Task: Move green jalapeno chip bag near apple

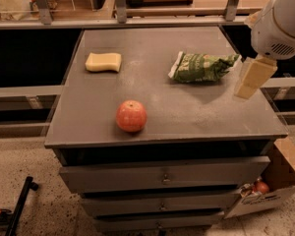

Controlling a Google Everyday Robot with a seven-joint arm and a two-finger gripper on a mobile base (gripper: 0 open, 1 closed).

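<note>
Camera view: the green jalapeno chip bag (pixel 201 67) is lying in the back-right part of the counter (pixel 187 117), with the gripper (pixel 248 85) hanging just off its right end.

The bag's long axis is running left to right, roughly along the back edge, its white sealed end facing left and its other end pointing at the right edge. The apple (pixel 131 115) is sitting well apart from it, close to the front edge and left of centre. Bare counter is lying open between the two and all along the front-right corner. A yellow sponge (pixel 103 62) is resting near the back-left corner. The gripper is hovering over the right edge; whether it is open or closed I cannot tell.
</note>
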